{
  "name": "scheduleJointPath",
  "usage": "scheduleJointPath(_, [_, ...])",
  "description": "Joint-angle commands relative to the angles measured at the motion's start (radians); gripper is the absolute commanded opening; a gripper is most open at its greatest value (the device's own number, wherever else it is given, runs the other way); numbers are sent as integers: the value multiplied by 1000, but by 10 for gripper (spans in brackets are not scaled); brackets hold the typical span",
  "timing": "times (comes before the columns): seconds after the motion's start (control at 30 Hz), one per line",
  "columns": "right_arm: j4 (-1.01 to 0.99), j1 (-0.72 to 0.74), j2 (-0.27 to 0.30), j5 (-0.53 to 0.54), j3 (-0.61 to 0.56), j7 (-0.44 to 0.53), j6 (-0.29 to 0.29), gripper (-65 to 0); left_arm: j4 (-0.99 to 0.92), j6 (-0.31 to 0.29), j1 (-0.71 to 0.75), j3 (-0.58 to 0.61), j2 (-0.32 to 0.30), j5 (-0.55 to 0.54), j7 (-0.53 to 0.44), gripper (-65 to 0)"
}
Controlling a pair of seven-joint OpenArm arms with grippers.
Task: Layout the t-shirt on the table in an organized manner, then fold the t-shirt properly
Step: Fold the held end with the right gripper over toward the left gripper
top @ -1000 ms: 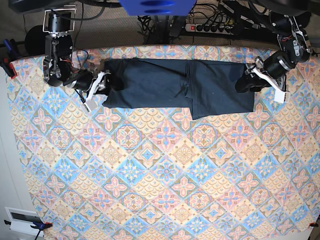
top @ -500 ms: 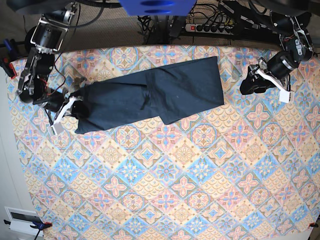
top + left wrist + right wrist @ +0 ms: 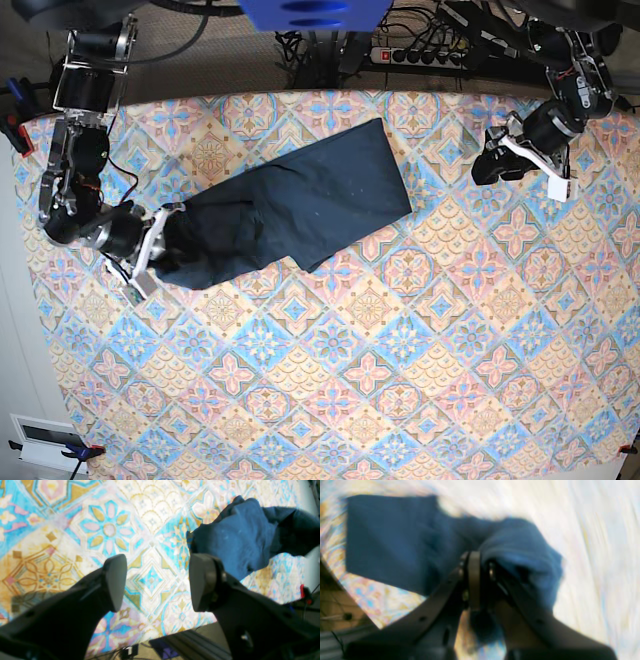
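Navy t-shirt pinched in clamped right hand (bunched end); left hand spread wide, empty.

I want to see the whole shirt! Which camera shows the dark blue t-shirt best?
The base view: the dark navy-blue cotton t-shirt lies there whole, a long folded strip slanting across the patterned table. The right wrist view shows it blurred, bunched in the shut right gripper. The left wrist view shows only one end beyond the open left gripper.
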Motion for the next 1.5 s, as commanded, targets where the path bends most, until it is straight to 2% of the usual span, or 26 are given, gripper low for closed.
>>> scheduleJointPath(0.0, [42,11,-13,22,-33,29,6,-648,15,-3,-3,-5,-5,-12,-14,-267])
scheduleJointPath(0.2, [108,12,-105,22,-146,40,6,-648,15,-3,-4,-3,7,-12,-14,-267])
scheduleJointPath(0.43, [166,17,-183,22,-280,42,6,-648,15,-3,-4,-3,9,-10,-14,-268])
scheduleJointPath(0.67, [183,20,-197,20,-407,42,6,-648,15,-3,-4,-3,9,-10,-14,-268])
scheduleJointPath(0.8, [174,38,-228,19,-491,38,6,-647,15,-3,-4,-3,9,-10,-14,-268])
scheduleJointPath(0.9, [172,58,-241,-46,-550,40,6,-647,15,-3,-3,-3,9,-10,-13,-268])
scheduleJointPath(1.07, [130,123,-244,-230,-692,52,6,-642,15,-3,0,-3,10,-10,-13,-268])
scheduleJointPath(1.17, [53,146,-244,-313,-780,118,6,-595,15,-3,0,-3,18,-16,-13,-268])
scheduleJointPath(1.27, [-12,146,-244,-359,-858,192,6,-516,17,-3,0,-3,32,-12,-10,-268])
scheduleJointPath(1.37, [-16,143,-244,-368,-879,206,6,-462,17,-3,-1,-3,46,-12,-10,-268])
scheduleJointPath(1.47, [51,140,-240,-366,-881,209,6,-443,18,-3,-1,-2,49,-12,-7,-268])
